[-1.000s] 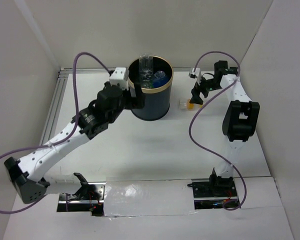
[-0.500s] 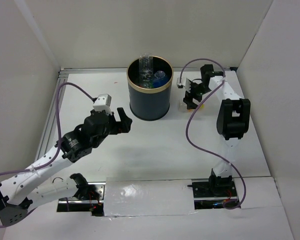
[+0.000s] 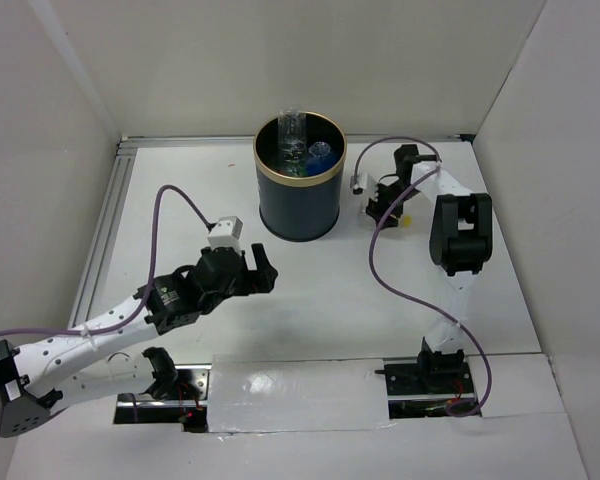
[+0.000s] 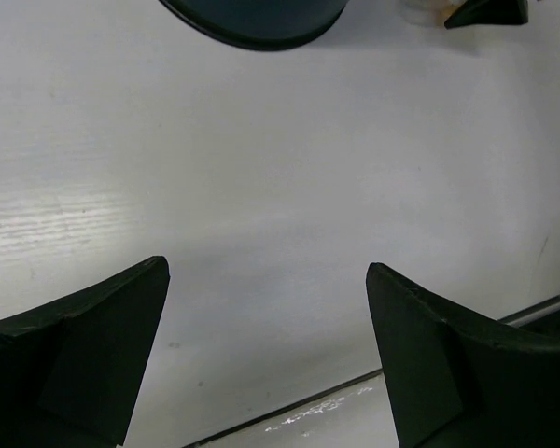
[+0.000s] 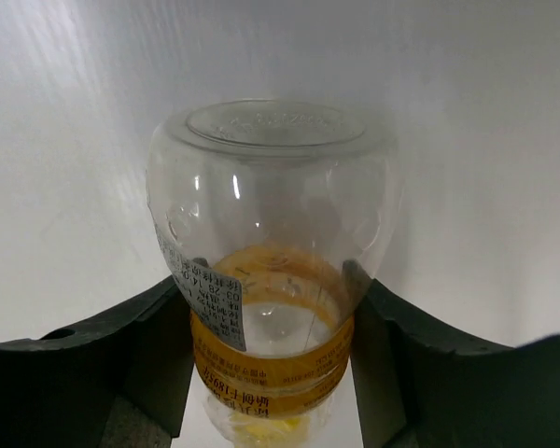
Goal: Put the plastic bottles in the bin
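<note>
**Figure: last bottle outside the bin, right arm at the grasp.**

The bin (image 3: 298,212) is standing at the far middle of the desk (image 3: 330,300). It is already holding several bottles, among them a clear upright one (image 3: 290,130) rising past the gold rim, with a blue-tinted one (image 3: 320,152) beside it.

One yellow-labelled bottle (image 5: 273,271) is sitting on the desk just right of the bin. The right hand (image 3: 385,203) is covering most of it in the top view. In the right wrist view, its two fingers (image 5: 159,327) are pressing against both flanks of the yellow label. On this showing the hand is clamping the bottle, though how firmly cannot be told.

The bottle's long axis is running across the fingers. Its rounded base is pointing toward the bin and its yellow cap end away from it.

The relation that governs the coming move is that the bin's mouth is lying to the left of this hand and well above the desk. The carry therefore seems to call for a lift clear of the rim before any leftward travel. A low sweep would risk knocking the bottle against the bin wall.

The left hand (image 3: 260,268) is hovering over bare desk near and left of the bin, fingers spread wide with nothing between them. It is well apart from the bottle, so the right arm is plainly the nearer one.

Open desk is lying between hand and bin. The upright clear bottle is taking up the far left of the opening.
</note>
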### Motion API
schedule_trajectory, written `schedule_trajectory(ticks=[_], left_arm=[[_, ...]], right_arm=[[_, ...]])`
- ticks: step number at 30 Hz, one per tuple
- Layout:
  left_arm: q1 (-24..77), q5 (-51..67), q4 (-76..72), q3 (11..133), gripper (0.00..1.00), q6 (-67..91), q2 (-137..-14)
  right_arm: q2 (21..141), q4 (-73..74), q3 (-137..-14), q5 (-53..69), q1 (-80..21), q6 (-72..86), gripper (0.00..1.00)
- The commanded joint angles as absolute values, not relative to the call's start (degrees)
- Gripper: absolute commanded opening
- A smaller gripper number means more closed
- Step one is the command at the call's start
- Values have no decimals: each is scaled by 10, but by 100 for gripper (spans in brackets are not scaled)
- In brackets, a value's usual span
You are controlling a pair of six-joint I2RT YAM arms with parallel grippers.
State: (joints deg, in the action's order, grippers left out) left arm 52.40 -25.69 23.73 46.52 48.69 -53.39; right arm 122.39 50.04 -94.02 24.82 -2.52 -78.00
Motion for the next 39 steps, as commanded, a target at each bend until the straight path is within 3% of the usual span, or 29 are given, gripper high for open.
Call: schedule_trajectory(ticks=[1, 3, 6, 9, 13, 19, 22, 24, 26, 27, 28, 34, 39], left_arm=[[545, -271, 217, 437, 100, 532, -533], [553, -271, 211, 420, 100, 552, -533], [558, -271, 181, 389, 100, 557, -533], [558, -265, 145, 383, 100, 550, -539], [558, -258, 139, 398, 100, 520, -572], [563, -252, 132, 406, 100, 508, -577], [563, -252, 132, 395, 100, 508, -557], [563, -258, 137, 389, 100, 515, -546], [563, -264, 137, 382, 100, 520, -529], [563, -264, 137, 374, 100, 520, -524], [563, -264, 137, 368, 100, 520, -524], [563, -264, 137, 390, 100, 508, -532], [569, -269, 137, 416, 100, 468, -543]], right_arm=[[1146, 562, -1010, 340, -12, -786, 29], [1115, 610, -1082, 398, -6, -786, 19], [1064, 609, -1166, 456, -6, -727, 17], [1021, 468, -1214, 520, -32, -584, 17], [995, 238, -1158, 549, -93, -425, 30], [1122, 262, -1244, 518, -207, -408, 33], [1152, 267, -1257, 491, -228, -401, 40], [1159, 279, -1262, 476, -228, -410, 59], [1159, 295, -1267, 475, -220, -416, 70], [1159, 295, -1267, 469, -214, -416, 89], [1159, 314, -1274, 468, -214, -416, 100], [1089, 309, -1288, 444, -197, -334, 100], [998, 314, -1195, 287, -157, -229, 100]])
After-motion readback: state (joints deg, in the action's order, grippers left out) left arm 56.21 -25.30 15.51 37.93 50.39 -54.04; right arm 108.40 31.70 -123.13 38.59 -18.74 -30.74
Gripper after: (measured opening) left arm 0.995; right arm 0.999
